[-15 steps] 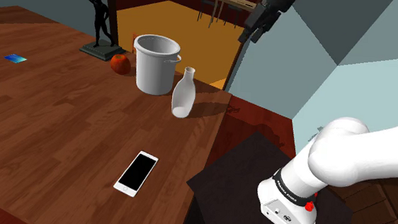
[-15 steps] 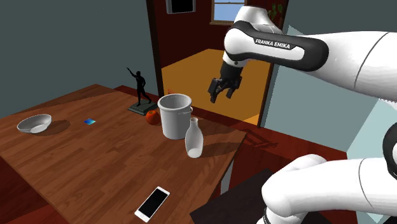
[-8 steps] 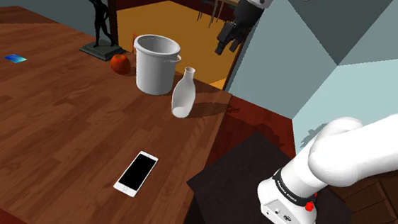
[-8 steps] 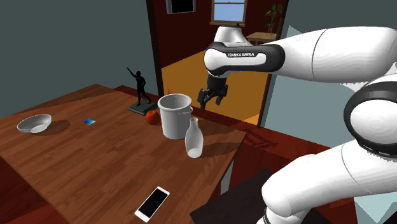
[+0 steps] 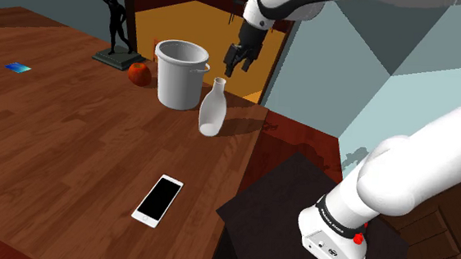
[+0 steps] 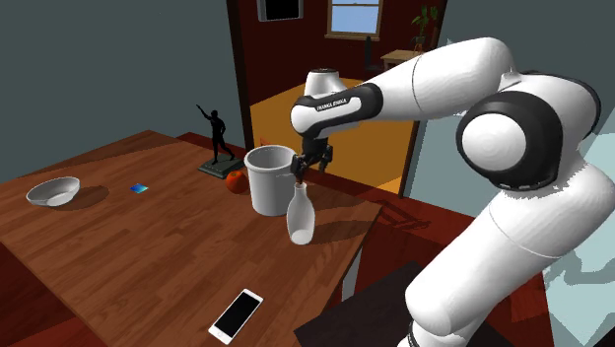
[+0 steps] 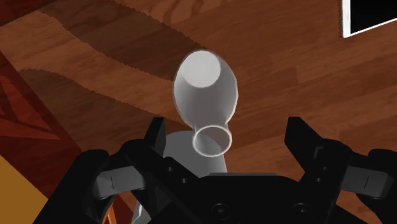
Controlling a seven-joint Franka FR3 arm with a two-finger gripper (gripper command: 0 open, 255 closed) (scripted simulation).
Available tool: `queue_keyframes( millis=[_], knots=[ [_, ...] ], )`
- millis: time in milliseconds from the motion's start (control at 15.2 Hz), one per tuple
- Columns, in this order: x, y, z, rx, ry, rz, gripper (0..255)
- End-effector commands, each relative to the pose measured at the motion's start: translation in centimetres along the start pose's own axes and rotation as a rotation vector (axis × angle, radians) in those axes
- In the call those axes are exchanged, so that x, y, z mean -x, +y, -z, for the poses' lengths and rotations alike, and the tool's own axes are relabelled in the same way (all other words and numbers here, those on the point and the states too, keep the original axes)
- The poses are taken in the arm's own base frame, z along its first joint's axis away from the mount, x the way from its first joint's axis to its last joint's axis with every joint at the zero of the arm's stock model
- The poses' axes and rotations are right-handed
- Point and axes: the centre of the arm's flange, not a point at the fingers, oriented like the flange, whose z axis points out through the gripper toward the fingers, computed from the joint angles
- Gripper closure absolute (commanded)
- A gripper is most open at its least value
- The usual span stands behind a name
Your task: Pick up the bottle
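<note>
A white bottle [image 5: 212, 109] stands upright near the wooden table's edge, just in front of a white bucket [image 5: 180, 72]. My black gripper [image 5: 234, 63] hangs a little above and slightly behind the bottle's mouth, pointing down, open and holding nothing. In the second exterior view the gripper [image 6: 300, 174] hovers right over the neck of the bottle [image 6: 300, 219]. The wrist view looks down on the bottle [image 7: 207, 95], its round mouth between the spread fingers [image 7: 156, 137] of the gripper [image 7: 229, 137], which do not touch it.
An orange-red fruit [image 5: 139, 74] and a black figurine [image 5: 114, 27] stand to the left of the bucket. A phone [image 5: 158, 199] lies nearer the front edge, a blue card [image 5: 17, 67] far off, a white bowl [image 6: 53, 190] further still. The dark stand [image 5: 290, 210] borders the table.
The arm has swung from the doorway toward the shoulder view's left and come down, bringing the gripper over the bottle. The fingers stayed open; nothing on the table moved.
</note>
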Motion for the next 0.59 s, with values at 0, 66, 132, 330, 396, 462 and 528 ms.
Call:
queue_keyframes(
  millis=[0, 66, 132, 330, 396, 462, 528],
  knots=[
    [-1.7, 0.0, -2.6, 0.011, -0.015, 0.003, 0],
    [-2.5, 0.0, -3.7, 0.016, -0.022, 0.004, 0],
    [-3.3, 0.0, -4.8, 0.021, -0.03, 0.005, 0],
    [-4.1, 0.0, -6.5, 0.026, -0.037, 0.006, 0],
    [-4.0, 0.1, -7.0, 0.026, -0.037, 0.006, 0],
    [-3.9, 0.1, -7.5, 0.026, -0.037, 0.006, 0],
    [-3.9, 0.1, -8.1, 0.026, -0.037, 0.006, 0]
  ],
)
